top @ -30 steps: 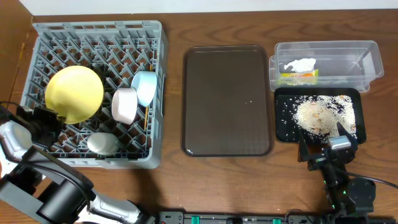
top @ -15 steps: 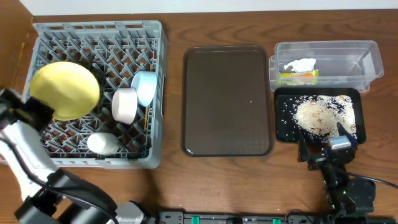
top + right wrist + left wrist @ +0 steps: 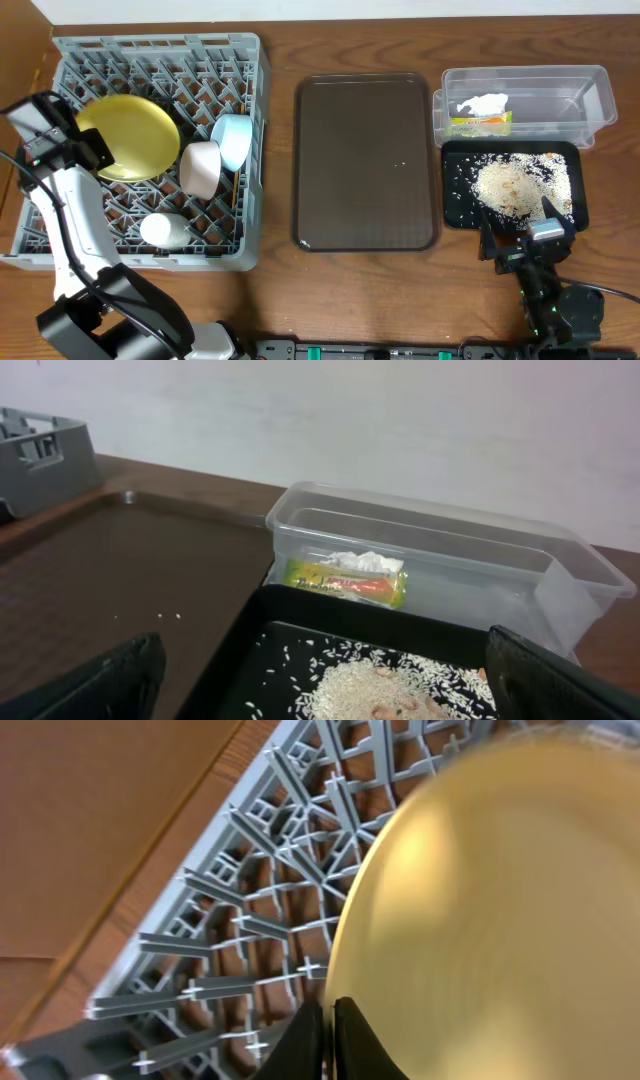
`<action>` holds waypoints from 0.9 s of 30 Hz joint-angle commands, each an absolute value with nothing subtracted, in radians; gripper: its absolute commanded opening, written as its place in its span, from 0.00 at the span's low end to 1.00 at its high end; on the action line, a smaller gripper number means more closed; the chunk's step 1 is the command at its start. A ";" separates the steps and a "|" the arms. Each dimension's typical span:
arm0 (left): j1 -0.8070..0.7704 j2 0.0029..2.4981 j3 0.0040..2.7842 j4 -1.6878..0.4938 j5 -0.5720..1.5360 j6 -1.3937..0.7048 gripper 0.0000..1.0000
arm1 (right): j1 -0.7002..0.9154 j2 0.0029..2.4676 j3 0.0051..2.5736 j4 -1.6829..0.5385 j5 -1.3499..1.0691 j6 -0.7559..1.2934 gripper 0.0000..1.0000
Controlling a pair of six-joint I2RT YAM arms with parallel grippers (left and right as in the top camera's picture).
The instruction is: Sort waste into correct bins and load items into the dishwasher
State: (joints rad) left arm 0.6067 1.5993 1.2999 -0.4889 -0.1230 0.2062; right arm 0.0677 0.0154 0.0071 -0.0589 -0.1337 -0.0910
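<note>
Far left, the left tool point(image 3: 328, 1020) is clamped on the rim of the plate point(image 3: 130, 138), which is tilted over the rack point(image 3: 160, 55). In the rack beside it are the white bowl point(image 3: 200, 168), blue bowl point(image 3: 232, 140) and cup point(image 3: 165, 230). Mid-tabletop point(image 3: 275, 285), the brown tray point(image 3: 365, 160). On the right, tissue point(image 3: 482, 104) and wrapper point(image 3: 480, 123) sit in the tub point(image 3: 560, 75), rice point(image 3: 510, 185) in the black tray point(image 3: 577, 215), and the right tool point(image 3: 527, 240) gapes wide, holding nothing.

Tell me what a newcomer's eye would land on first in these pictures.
The bright yellow plate, pinched at its rim by the left gripper, stands out over the grey dish rack at the left. At the right, pale rice scraps lie heaped on the black tray, beside the clear tub.
</note>
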 commanded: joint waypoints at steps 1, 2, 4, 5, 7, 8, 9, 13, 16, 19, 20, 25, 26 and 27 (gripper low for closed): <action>0.576 1.601 1.306 -0.476 -0.260 0.273 0.07 | 0.056 0.013 0.006 -0.063 -0.131 -0.083 0.99; 0.570 1.601 1.306 -0.471 -0.283 0.273 0.07 | 0.056 0.013 0.006 -0.063 -0.131 -0.083 0.99; 0.559 1.601 1.306 -0.457 -0.336 0.272 0.07 | 0.056 0.013 0.006 -0.063 -0.131 -0.083 0.99; 0.559 1.601 1.306 -0.454 -0.348 0.272 0.08 | 0.056 0.013 0.006 -0.063 -0.131 -0.083 0.99; 0.559 1.601 1.306 -0.456 -0.353 0.268 0.08 | 0.056 0.013 0.006 -0.063 -0.131 -0.083 0.99; 0.559 1.601 1.306 -0.465 -0.352 0.262 0.07 | 0.056 0.013 0.006 -0.063 -0.131 -0.083 0.99; 0.559 1.601 1.306 -0.479 -0.352 0.239 0.08 | 0.056 0.013 0.006 -0.063 -0.131 -0.083 0.99; 0.579 1.601 1.306 -0.600 -0.307 -0.057 0.45 | 0.056 0.013 0.006 -0.063 -0.131 -0.083 0.99; 0.612 1.603 1.304 -0.706 -0.141 -0.228 0.46 | 0.056 0.013 0.006 -0.063 -0.131 -0.083 0.99; 0.660 1.605 1.285 -0.726 -0.006 -0.316 0.56 | 0.056 0.013 0.006 -0.063 -0.131 -0.083 0.99; 0.673 1.606 1.279 -0.726 0.038 -0.321 0.57 | 0.056 0.013 0.006 -0.063 -0.131 -0.083 0.99; 0.724 1.614 1.271 -0.805 0.202 -0.411 0.58 | 0.056 0.013 0.006 -0.063 -0.131 -0.083 0.99; 0.727 1.614 1.271 -0.822 0.202 -0.436 0.57 | 0.056 0.013 0.006 -0.063 -0.131 -0.083 0.99; 0.729 1.614 1.271 -0.837 0.202 -0.469 0.58 | 0.056 0.013 0.006 -0.063 -0.131 -0.083 0.99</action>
